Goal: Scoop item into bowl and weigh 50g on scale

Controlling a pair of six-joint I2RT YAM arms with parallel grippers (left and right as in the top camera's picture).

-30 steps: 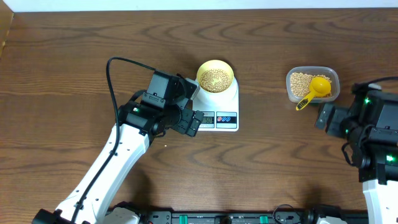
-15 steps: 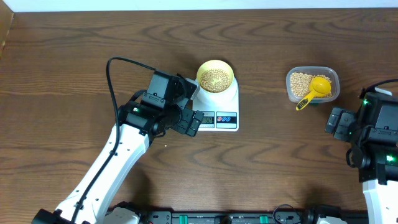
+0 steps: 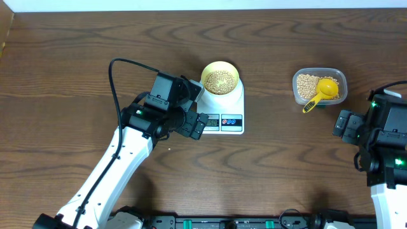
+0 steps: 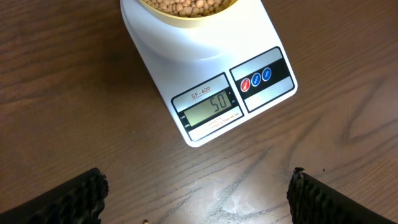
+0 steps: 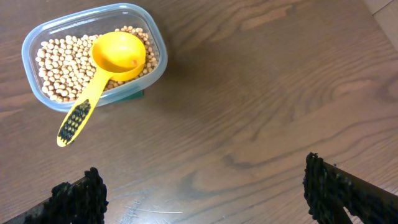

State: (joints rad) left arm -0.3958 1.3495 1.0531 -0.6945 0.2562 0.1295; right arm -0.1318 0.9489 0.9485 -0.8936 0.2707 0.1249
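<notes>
The pale-yellow bowl [image 3: 220, 77] holds tan beans [image 3: 220, 81] and sits on the white scale [image 3: 224, 113]. In the left wrist view the scale's LCD [image 4: 209, 106] reads 50, with the bowl [image 4: 186, 14] at the top edge. My left gripper [image 3: 196, 122] is open and empty just left of the scale's front; its fingertips [image 4: 196, 196] flank bare table. My right gripper [image 3: 340, 124] is open and empty, below the clear tub [image 3: 320, 86]; its fingertips [image 5: 205, 193] show bare wood between them. The yellow scoop [image 5: 106, 73] lies on the beans in the tub [image 5: 93, 57].
A single stray bean lies on the table near the left arm [image 3: 169, 150]. The table's far edge and a wall run along the top. A dark rail lies along the table's front edge [image 3: 241, 222].
The right arm drew back to the right and slightly toward the front, away from the tub, then stopped. The left arm, bowl and scale have not moved.
</notes>
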